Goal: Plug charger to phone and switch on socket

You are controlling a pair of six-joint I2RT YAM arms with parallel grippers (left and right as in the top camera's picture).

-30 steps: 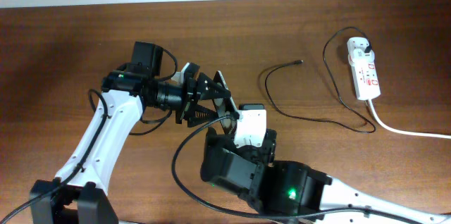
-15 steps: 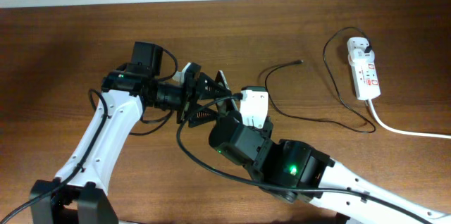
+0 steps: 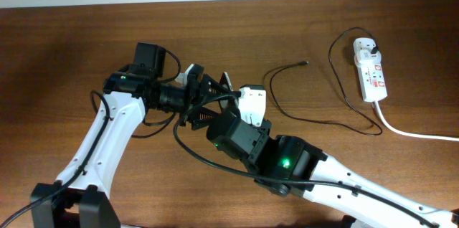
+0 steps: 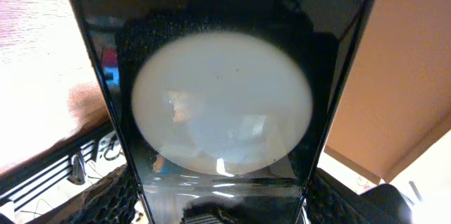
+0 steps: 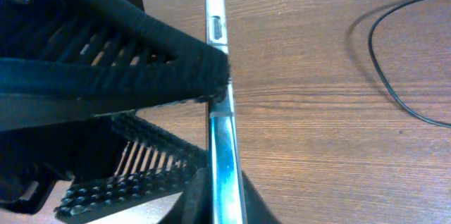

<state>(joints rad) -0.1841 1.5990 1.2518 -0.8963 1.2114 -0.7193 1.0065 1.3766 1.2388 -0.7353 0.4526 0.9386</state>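
The phone (image 4: 220, 104) fills the left wrist view, black with a white round patch, and my left gripper (image 4: 225, 206) is shut on its two long sides. From overhead it stands on edge (image 3: 224, 82) above the table. In the right wrist view its thin edge (image 5: 217, 76) shows a small port, and my right gripper (image 5: 224, 199) is shut on both faces of that edge. The charger cable (image 3: 287, 113) lies loose on the table. Its tip (image 3: 306, 62) is free and its plug (image 3: 374, 46) sits in the white socket (image 3: 371, 72) at the far right.
A thick white cord (image 3: 416, 134) runs from the socket toward the right edge. The left gripper's black ribbed fingers (image 5: 134, 48) crowd the left of the right wrist view. A loop of the charger cable (image 5: 394, 76) lies on bare wood to its right.
My right arm has moved up and left to the phone, and its jaws have closed from wide open onto the phone's edge. The left arm and the phone have stayed put.
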